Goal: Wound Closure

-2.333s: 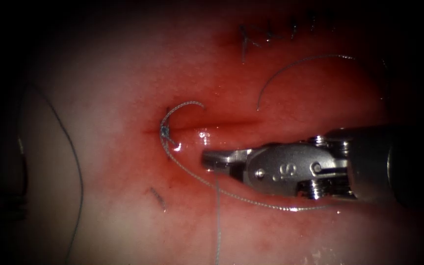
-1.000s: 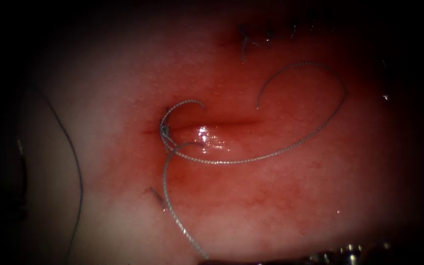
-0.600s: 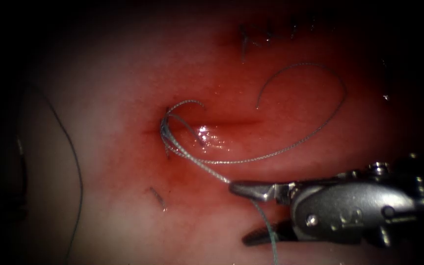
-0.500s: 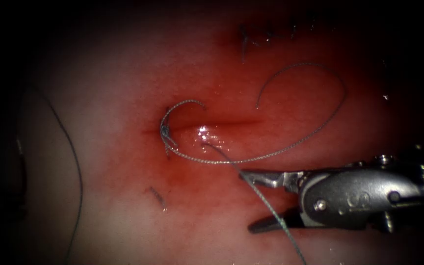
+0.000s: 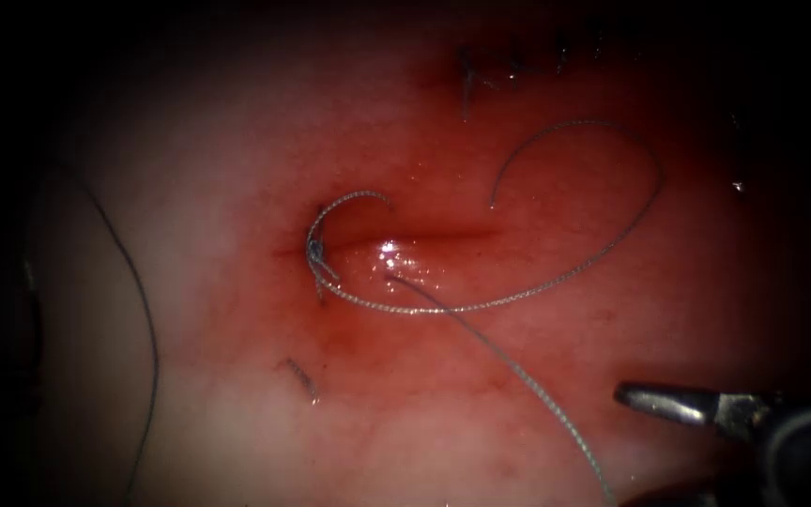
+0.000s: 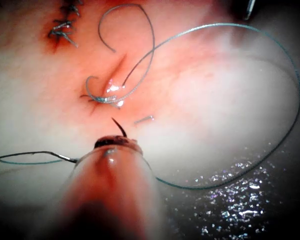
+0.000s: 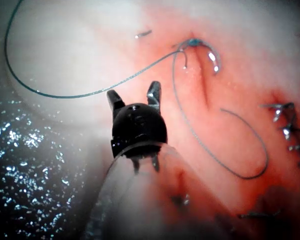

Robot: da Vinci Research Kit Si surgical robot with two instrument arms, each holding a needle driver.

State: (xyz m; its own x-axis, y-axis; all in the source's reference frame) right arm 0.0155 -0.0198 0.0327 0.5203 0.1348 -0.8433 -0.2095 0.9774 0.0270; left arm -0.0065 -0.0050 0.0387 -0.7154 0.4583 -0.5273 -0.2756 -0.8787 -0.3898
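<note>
The tissue (image 5: 237, 141) has a short cut (image 5: 443, 233) with a knot (image 5: 314, 252) at its left end. From the knot a long thread tail (image 5: 612, 249) loops to the right of the cut and ends above it. Another strand (image 5: 518, 371) lies loose, one end just below the cut. My right tool (image 5: 645, 449) is at the lower right, open, holding nothing; the right wrist view shows its spread jaws (image 7: 135, 96) short of the thread. In the left wrist view my left tool (image 6: 117, 143) is shut on the dark curved needle (image 6: 121, 129), off the tissue, its point sticking out.
A row of earlier stitches (image 5: 518, 66) sits above and to the right of the cut. A short cut thread end (image 5: 300, 376) lies below the knot. The thread from the needle (image 6: 290, 100) sweeps in a wide loop over the pale tissue on the left (image 5: 147, 319).
The strand that ran by the right tool's open jaws still lies loose, its end near the cut. The right tool has drawn back to the lower right.
</note>
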